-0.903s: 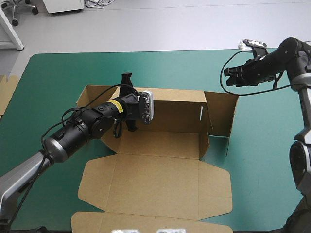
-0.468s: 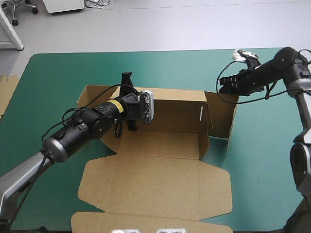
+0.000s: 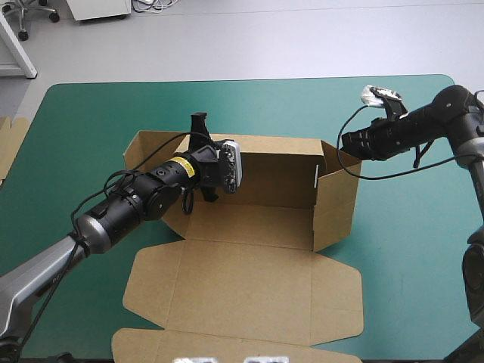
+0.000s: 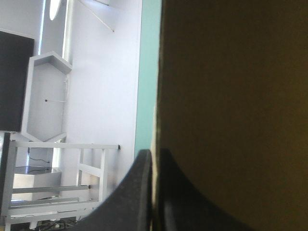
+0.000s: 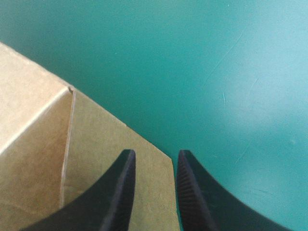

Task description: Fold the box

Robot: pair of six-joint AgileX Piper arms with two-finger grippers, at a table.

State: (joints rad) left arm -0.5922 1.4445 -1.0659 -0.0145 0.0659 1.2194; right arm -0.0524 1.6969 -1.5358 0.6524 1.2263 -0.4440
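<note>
Three walls of the box (image 3: 249,227) stand up at this moment, the far wall (image 3: 276,170) and both side walls (image 3: 336,208), while the lid (image 3: 242,291) lies flat toward the near edge. The box sits about in the middle of the teal-green cover (image 3: 91,121).

The left gripper (image 3: 198,119) is clamped on the top edge of the far wall; in its wrist view the black fingers (image 4: 137,192) almost meet, with the thin board edge between them. The right gripper (image 3: 346,142) is at the upper far corner of the right side wall. Its fingers (image 5: 120,187) stand a little apart and pinch nothing — the board lies face-on under them, so I judge it presses and does not hold.

This is where I see the risk. The side wall does not look tucked, so it may spring outward when the pressure stops. With a harder push, the tips may slip off the corner onto the cover. The whole box may also slide to the left — then the far wall twists in the left grip and can crease.
</note>
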